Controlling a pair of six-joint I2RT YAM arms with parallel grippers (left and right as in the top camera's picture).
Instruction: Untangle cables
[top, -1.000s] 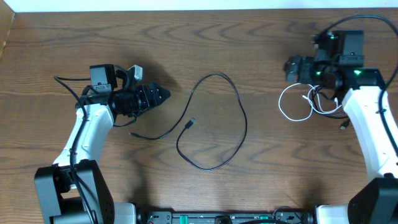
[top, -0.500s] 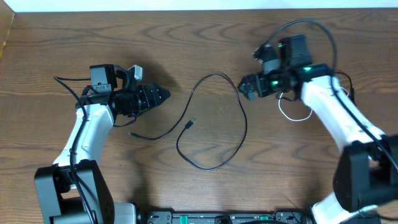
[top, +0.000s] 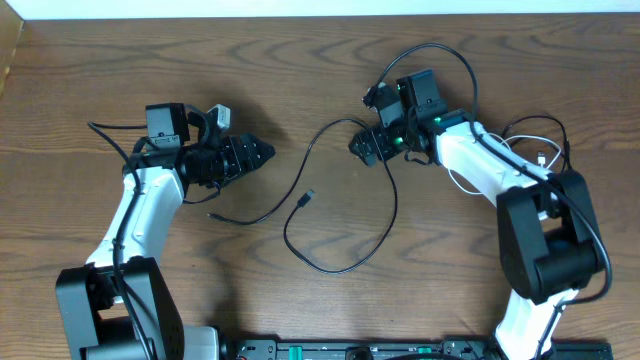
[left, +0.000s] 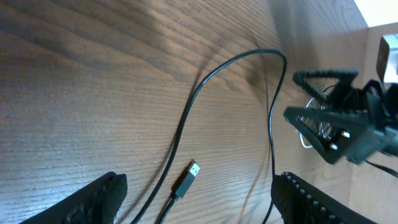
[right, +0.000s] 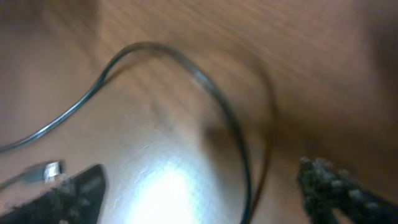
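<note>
The left gripper hangs over the dark, wood-grain table with its black fingers spread wide and nothing between them. Just ahead of it lies the black cable, a thin, smooth cord thrown in one big open loop. Its small metal-tipped plug sits in front of the gap between the fingers, apart from both. The cord's other end trails back below that gripper. The right gripper stands at the loop's upper right bend, jaws also wide. In its blurred wrist view the cord arcs between the fingers, and contact cannot be judged. Behind that gripper, partly covered by the white forearm, lies the white cable, clear of the black one. A thicker black arm wire arches above.
</note>
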